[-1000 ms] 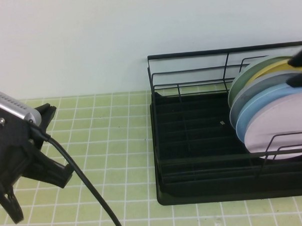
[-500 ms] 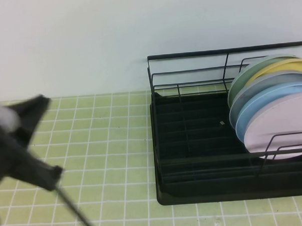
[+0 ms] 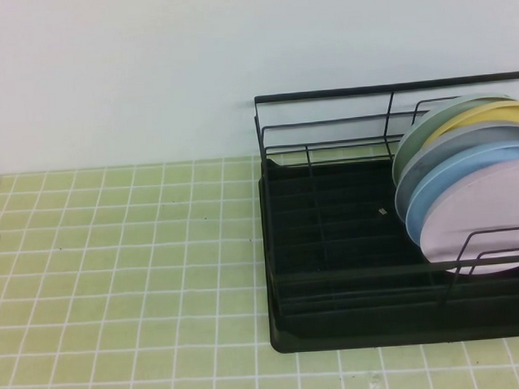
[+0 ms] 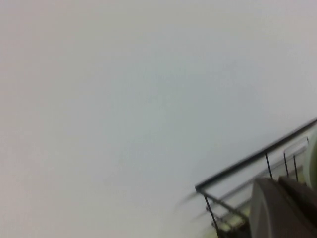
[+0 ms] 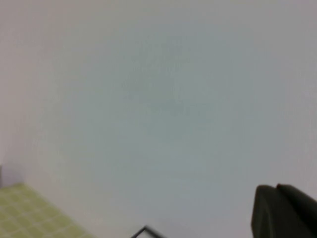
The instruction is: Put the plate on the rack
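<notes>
Left gripper (image 4: 283,203) closed, gone from left of table (image 3: 116,252), right gripper (image 5: 280,210) closed empty, withdrawn from plates (image 3: 480,219) in right-side rack (image 3: 324,95)

Black metal-wire rack (image 3: 324,94), smooth matt plates (image 3: 488,210), tiled table (image 3: 116,270)

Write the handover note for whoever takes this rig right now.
Left end effector: shut, holding nothing, out of the high view, aimed at the wall with the rack corner in sight.
Right end effector: shut, holding nothing, out of the high view, aimed at the wall.
Things: five plates stand on edge at the rack's right end.
Done: plates racked.
Left: no plate seen off the rack; probably only parking the arms.
</notes>
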{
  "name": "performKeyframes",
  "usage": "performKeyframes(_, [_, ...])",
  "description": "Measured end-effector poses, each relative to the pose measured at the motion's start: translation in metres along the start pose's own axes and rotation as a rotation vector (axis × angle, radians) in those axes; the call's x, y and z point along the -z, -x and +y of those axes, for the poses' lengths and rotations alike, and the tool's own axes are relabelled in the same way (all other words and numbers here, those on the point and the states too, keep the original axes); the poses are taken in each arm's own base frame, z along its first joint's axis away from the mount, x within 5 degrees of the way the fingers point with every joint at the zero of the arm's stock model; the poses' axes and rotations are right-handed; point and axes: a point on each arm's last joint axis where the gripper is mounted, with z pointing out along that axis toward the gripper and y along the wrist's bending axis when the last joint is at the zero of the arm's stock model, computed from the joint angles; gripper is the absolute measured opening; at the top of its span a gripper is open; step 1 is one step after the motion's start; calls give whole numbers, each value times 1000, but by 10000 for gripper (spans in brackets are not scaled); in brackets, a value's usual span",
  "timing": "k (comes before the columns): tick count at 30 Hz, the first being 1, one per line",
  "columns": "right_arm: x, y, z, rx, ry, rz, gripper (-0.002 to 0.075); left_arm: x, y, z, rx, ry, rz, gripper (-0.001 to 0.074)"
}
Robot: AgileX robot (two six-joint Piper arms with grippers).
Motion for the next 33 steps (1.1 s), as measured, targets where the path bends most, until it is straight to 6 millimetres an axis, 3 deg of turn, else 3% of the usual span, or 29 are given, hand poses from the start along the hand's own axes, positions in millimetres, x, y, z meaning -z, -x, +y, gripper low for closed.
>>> performKeyframes(7, [22,-86,35,-89,39,146,-1,0,-38,-3,-29,19,114,0])
performKeyframes(11, [28,-121,49,-134,74,217,-1,0,-43,-4,-26,17,129,0])
performKeyframes(15, [32,-144,60,-172,134,273,-1,1,-43,-3,-26,21,130,0])
performKeyframes(21, [35,-159,72,-243,211,318,-1,1,-43,-3,-26,19,130,0])
performKeyframes(33, [36,-160,77,-280,262,317,-1,0,-43,-4,-17,18,129,0])
